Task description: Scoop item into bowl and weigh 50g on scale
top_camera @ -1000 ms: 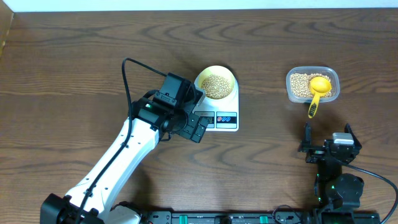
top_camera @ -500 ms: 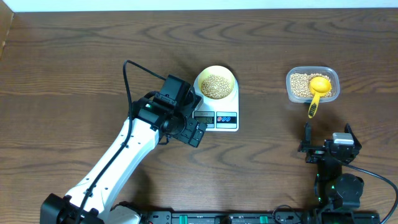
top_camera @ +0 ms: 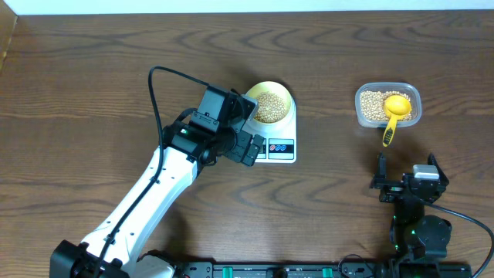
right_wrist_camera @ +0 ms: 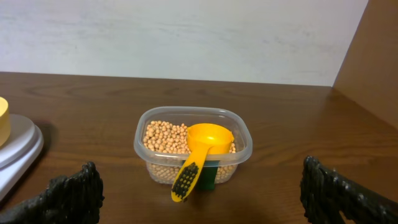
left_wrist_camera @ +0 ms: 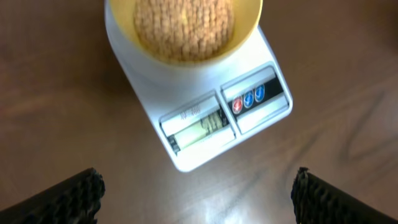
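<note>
Yellow bowl (left_wrist_camera: 246, 32) of beans (left_wrist_camera: 183, 25) sits on white scale (left_wrist_camera: 194, 159). Left gripper (left_wrist_camera: 200, 202) hovers over scale's front, jaws wide, empty. Right gripper (top_camera: 407, 168) wide open, empty, near tub (right_wrist_camera: 244, 144) holding scoop (right_wrist_camera: 202, 144). Risk: left gripper bumping scale, upsetting reading or spilling beans.

Nothing here can actually be read. The scale (left_wrist_camera: 149, 87) has a grey display (left_wrist_camera: 200, 128) on its front with a faint line of print just above it. In the left wrist view both are too blurred to give any digit or letter. The red and blue buttons (left_wrist_camera: 247, 99) next to the display carry small white marks whose shapes cannot be made out. From overhead the same panel is far too small to read.
</note>
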Controlling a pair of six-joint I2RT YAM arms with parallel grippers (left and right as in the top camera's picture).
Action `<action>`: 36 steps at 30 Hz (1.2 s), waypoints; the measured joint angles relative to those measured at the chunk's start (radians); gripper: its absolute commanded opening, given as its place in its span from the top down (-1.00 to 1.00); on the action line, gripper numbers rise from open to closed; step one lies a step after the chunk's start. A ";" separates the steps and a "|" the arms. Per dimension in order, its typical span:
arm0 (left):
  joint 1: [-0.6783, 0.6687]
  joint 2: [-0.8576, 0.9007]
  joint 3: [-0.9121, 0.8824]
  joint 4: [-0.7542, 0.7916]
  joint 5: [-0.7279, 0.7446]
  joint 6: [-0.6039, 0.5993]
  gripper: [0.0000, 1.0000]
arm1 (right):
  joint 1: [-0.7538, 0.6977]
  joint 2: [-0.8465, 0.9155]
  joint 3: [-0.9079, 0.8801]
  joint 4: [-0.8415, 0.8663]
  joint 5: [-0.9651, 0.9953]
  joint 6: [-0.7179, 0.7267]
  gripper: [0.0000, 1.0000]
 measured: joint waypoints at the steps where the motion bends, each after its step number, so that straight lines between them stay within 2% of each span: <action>1: 0.000 0.000 0.000 0.023 -0.004 0.005 -0.96 | 0.000 0.000 0.000 0.000 0.000 0.000 -0.98; 6: 0.032 -0.044 0.000 0.050 -0.072 0.031 -0.95 | 0.000 0.000 0.000 0.000 0.000 0.000 -0.99; 13: 0.143 -0.221 0.000 -0.010 -0.176 0.045 -0.96 | 0.000 0.000 0.000 0.000 -0.001 0.000 -0.98; 26: 0.229 -0.555 -0.042 -0.167 -0.210 0.046 -0.96 | 0.000 0.000 0.000 0.000 -0.003 0.000 -0.98; 29: 0.256 -0.636 -0.098 -0.138 -0.210 0.046 -0.96 | 0.000 0.000 0.000 0.000 -0.003 0.000 -0.98; 36: 0.311 -0.816 -0.267 0.051 -0.210 0.046 -0.96 | 0.000 0.000 0.000 -0.001 -0.003 0.000 -0.98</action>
